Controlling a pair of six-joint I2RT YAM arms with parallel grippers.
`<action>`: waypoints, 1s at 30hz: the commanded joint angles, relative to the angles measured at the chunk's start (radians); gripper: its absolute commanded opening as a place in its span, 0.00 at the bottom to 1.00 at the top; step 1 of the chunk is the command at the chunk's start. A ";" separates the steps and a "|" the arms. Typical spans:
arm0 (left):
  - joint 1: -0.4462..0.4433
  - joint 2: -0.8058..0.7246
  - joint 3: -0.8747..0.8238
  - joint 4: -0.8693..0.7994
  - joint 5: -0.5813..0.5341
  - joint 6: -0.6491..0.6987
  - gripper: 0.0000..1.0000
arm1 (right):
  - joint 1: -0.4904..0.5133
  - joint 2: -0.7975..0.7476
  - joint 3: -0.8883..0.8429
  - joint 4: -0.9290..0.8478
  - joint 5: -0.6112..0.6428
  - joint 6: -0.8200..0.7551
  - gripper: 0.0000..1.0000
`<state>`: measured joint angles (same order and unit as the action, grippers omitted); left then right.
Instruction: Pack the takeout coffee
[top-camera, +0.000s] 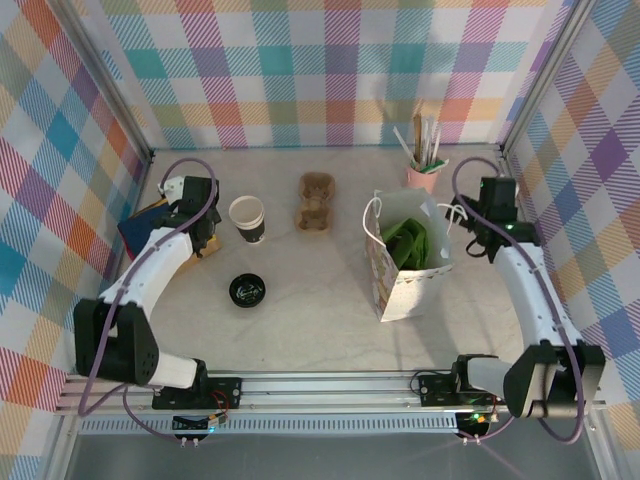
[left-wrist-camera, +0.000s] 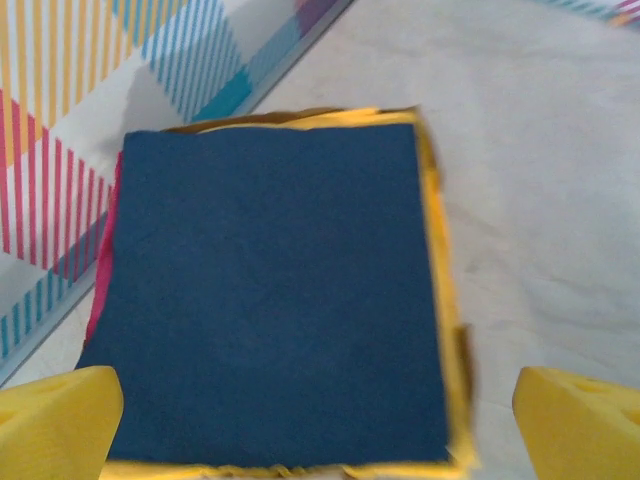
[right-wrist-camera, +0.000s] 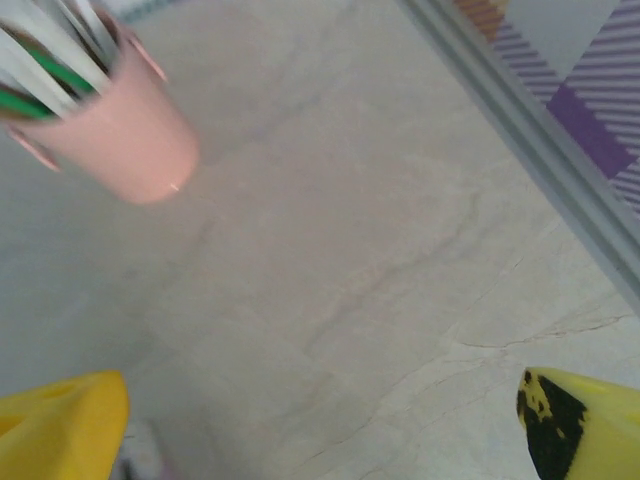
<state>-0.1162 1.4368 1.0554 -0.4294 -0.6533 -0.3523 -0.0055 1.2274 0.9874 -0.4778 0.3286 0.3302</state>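
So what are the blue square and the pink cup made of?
The blue square looks like a soft matte paper napkin, maybe cloth: no shine, and thin yellow sheets peek out beneath it. The pink cup looks like smooth plastic, possibly ceramic: even colour, small glint near its base.

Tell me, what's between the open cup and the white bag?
A brown lumpy thing sits between the open cup and the white bag, touching neither; the top view shows it.
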 joint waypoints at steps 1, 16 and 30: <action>0.034 0.052 -0.073 0.142 -0.032 0.059 1.00 | -0.001 0.076 -0.101 0.265 0.043 -0.062 0.99; 0.059 0.134 -0.421 0.869 0.314 0.268 1.00 | 0.005 0.235 -0.482 1.038 -0.050 -0.181 0.99; 0.002 0.103 -0.607 1.194 0.345 0.354 1.00 | 0.018 0.274 -0.574 1.265 -0.200 -0.264 0.99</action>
<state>-0.1043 1.5509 0.4587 0.7116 -0.3325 -0.0280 0.0067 1.5085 0.3775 0.7738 0.1547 0.0879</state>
